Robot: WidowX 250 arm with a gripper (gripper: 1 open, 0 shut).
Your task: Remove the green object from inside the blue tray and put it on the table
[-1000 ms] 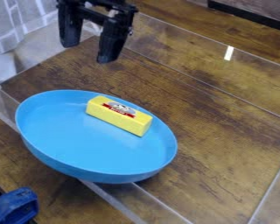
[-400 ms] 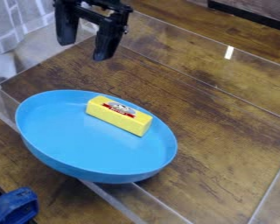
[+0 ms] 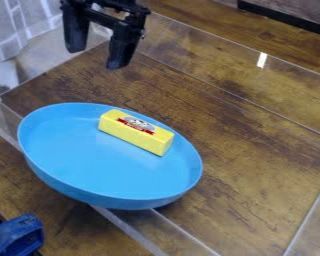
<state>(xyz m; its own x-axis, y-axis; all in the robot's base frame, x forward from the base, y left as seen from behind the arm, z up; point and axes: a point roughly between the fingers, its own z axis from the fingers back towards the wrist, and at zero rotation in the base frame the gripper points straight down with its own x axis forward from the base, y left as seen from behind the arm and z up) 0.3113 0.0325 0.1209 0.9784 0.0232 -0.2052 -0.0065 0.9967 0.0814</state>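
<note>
The green object (image 3: 135,133), a small block that looks bright yellow with a red-and-white label on top, lies inside the blue tray (image 3: 69,170), slightly right of its middle. The tray is a large shallow oval dish resting on the dark wood-grain table (image 3: 243,110) at the lower left. My gripper (image 3: 99,48) hangs at the top left, above and behind the tray's far rim, pointing down. Its two black fingers stand apart with nothing between them. It is clear of both the tray and the block.
A dark blue plastic thing (image 3: 13,238) lies at the bottom left corner, below the table edge. Clear acrylic panels (image 3: 163,232) edge the table along the front and left. Bare tabletop stretches to the right of the tray.
The gripper has shifted very slightly to the left in the picture. The block and the tray have not moved.
</note>
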